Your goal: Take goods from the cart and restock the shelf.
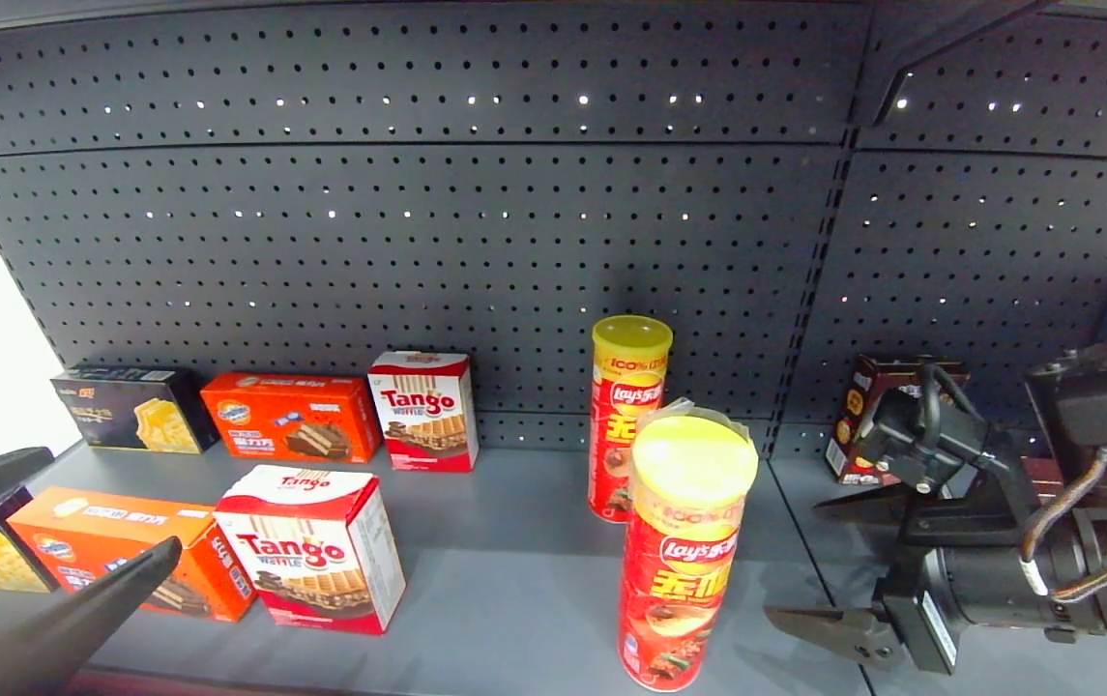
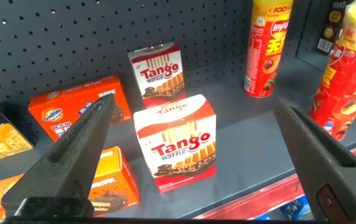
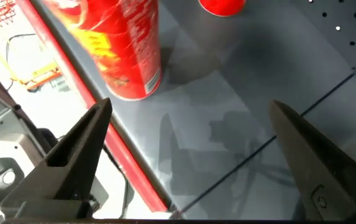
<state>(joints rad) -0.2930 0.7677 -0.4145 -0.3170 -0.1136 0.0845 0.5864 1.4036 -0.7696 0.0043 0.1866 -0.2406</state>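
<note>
Grey shelf [image 1: 514,580] is stocked with a front chip can [image 1: 686,556], judged light, slick, best gripped mid-body by the spread right gripper [image 1: 804,565] beside it.

shelf [image 1: 514,570]: front chip can [image 1: 684,556] is red with a yellow lid, upright near the lip. rear chip can [image 1: 627,416] same type, upright, close behind. To their left, front wafer box [image 1: 316,546] and rear wafer box [image 1: 424,411], both upright, apart.

Holds the left gripper [image 1: 108,503] low on the left, fingers [image 1: 79,609] spread wide, empty. Holds the right gripper [image 1: 795,561] angled down on the right, fingers spread wide, empty.
</note>
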